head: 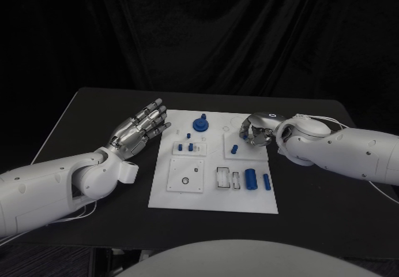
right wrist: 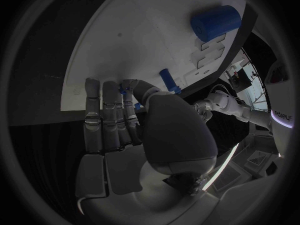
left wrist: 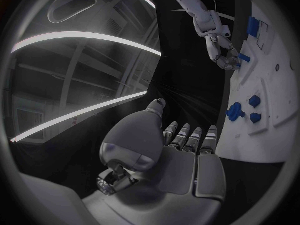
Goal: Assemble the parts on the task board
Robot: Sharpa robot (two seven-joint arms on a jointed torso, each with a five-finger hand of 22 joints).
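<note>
Black table [head: 100, 109]: left hand [head: 138, 131] flat, fingers spread beside task board [head: 212, 199].

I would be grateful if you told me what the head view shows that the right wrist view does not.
Head view alone: the whole task board, the blue knobbed part at its far edge, the long blue peg near its right edge, and the left hand open beside the board.

Right wrist view alone: a thick blue cylinder seen close, and the right hand's palm side.

Both: the right hand at the board's far right, by a small blue peg.
</note>
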